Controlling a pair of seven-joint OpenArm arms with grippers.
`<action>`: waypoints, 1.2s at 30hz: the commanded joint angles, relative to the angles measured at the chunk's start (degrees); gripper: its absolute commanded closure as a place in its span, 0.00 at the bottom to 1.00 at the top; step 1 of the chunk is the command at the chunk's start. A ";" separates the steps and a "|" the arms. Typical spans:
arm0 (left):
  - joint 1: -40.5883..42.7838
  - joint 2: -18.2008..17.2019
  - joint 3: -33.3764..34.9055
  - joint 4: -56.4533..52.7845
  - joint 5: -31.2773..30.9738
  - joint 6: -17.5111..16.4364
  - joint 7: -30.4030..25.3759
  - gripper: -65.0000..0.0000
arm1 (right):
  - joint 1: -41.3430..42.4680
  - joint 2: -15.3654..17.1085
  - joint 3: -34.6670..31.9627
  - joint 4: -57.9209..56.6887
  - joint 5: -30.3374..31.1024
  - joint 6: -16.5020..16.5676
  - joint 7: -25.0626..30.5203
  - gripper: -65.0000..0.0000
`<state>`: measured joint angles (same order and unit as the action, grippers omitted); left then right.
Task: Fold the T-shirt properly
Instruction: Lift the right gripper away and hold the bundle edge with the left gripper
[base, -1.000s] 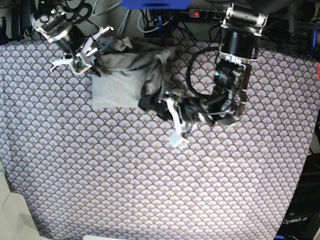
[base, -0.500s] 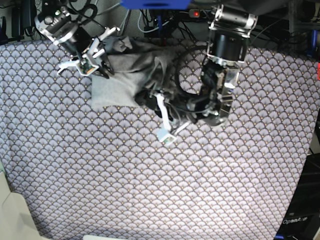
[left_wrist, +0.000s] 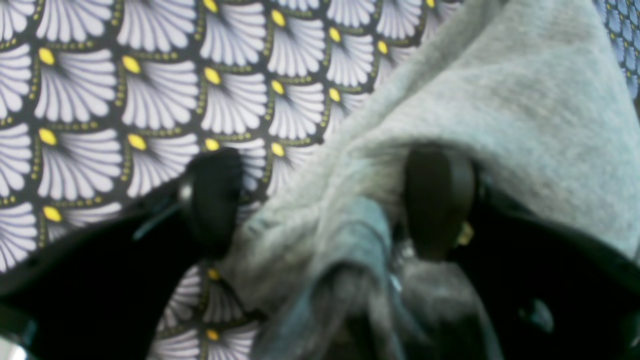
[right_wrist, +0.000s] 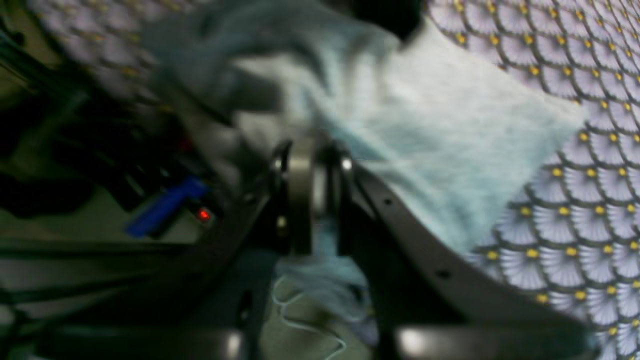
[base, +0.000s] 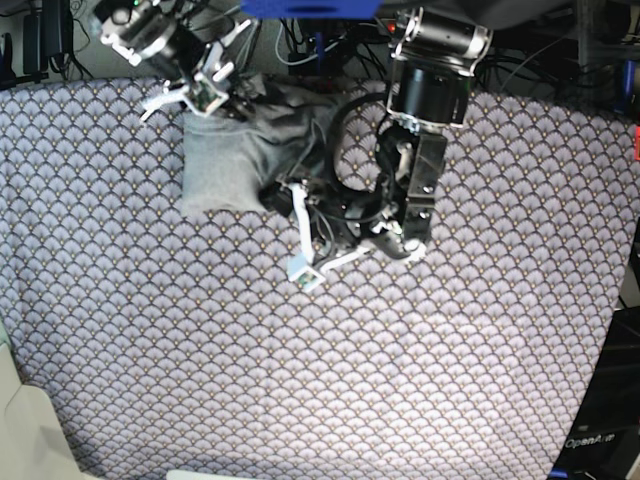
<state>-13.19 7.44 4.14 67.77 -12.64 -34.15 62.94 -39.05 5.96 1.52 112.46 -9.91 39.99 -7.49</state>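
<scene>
The grey T-shirt (base: 218, 170) lies bunched at the far middle of the scallop-patterned cloth (base: 300, 380). Its left part is flat and its right side is crumpled into dark folds. My right gripper (base: 218, 95) is at the shirt's far edge. In the right wrist view that gripper (right_wrist: 312, 187) is shut and empty, above the T-shirt (right_wrist: 425, 130). My left gripper (base: 295, 232) sits at the shirt's near right edge. In the left wrist view it (left_wrist: 325, 200) is open, with a ridge of the T-shirt (left_wrist: 500, 100) between its black fingertips (left_wrist: 215, 200).
Cables and a power strip (base: 400, 25) run along the table's far edge, beside a blue object (base: 310, 8). A pale object (base: 20, 420) sits at the near left corner. The table's right edge (base: 615, 300) curves away into dark floor.
My right gripper has moved toward the far edge and to the right, passing over the shirt. My left arm has swung left, closer to the shirt's crumpled side.
</scene>
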 joint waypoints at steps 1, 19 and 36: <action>0.14 -0.45 0.03 -0.38 3.37 1.14 2.78 0.22 | -0.82 0.24 0.11 0.55 -1.03 0.01 1.29 0.92; 0.40 -1.33 -0.14 1.20 2.67 0.44 2.95 0.22 | -2.32 -0.64 9.60 -0.42 -6.92 0.01 7.44 0.93; 4.00 -8.72 -8.05 20.63 -15.44 1.14 16.14 0.22 | -3.02 -3.01 20.24 -4.90 -6.84 0.01 13.86 0.93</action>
<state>-8.05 -1.54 -3.99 87.13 -27.16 -32.77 79.79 -41.58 2.83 21.47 106.91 -17.69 40.03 4.71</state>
